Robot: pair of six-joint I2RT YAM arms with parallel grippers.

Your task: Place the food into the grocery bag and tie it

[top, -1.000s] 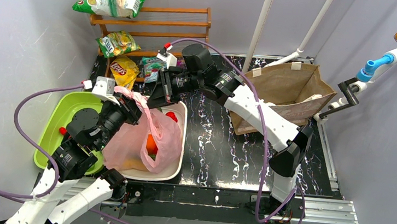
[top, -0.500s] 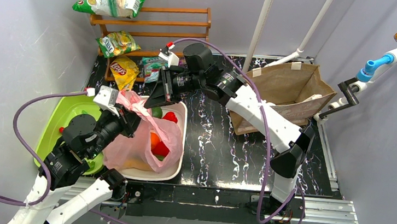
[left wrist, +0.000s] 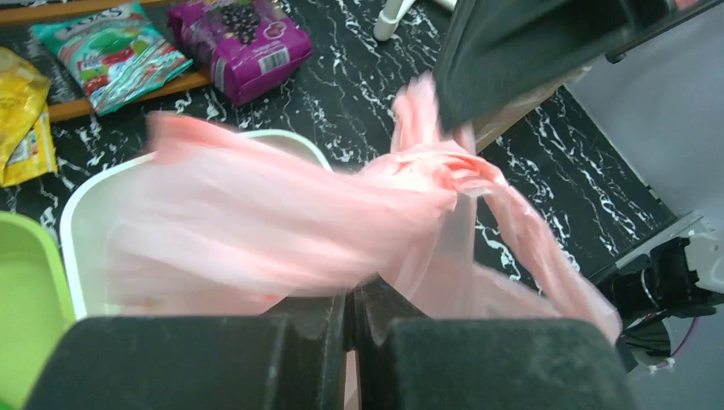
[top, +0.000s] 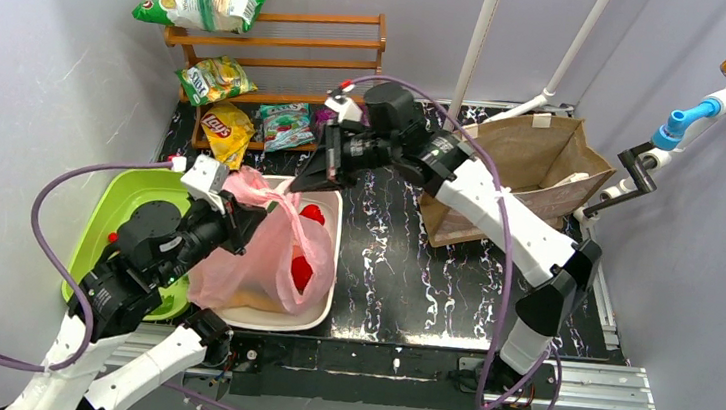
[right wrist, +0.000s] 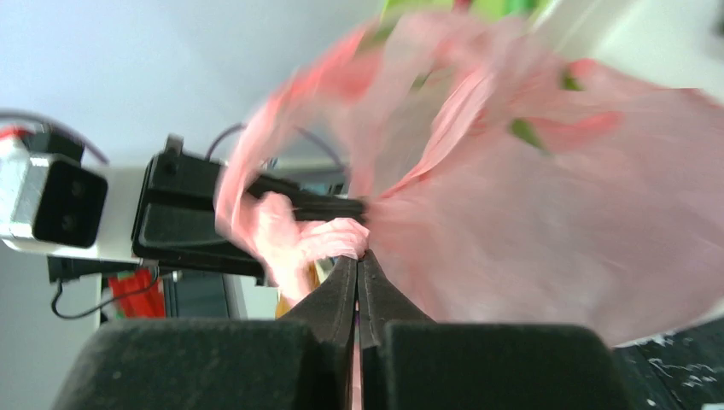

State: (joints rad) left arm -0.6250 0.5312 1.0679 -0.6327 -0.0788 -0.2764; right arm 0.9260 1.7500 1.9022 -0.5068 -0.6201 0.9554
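The left gripper (top: 243, 212) and right gripper (top: 314, 174) each pinch shut on a handle of the pink grocery bag (top: 264, 256) — sitting in the white tub (top: 330, 262) — so cinching the knot probably wants an even, opposed pull, gentle on the thin film.

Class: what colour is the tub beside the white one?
The tub is lime green, clearest in the top view.
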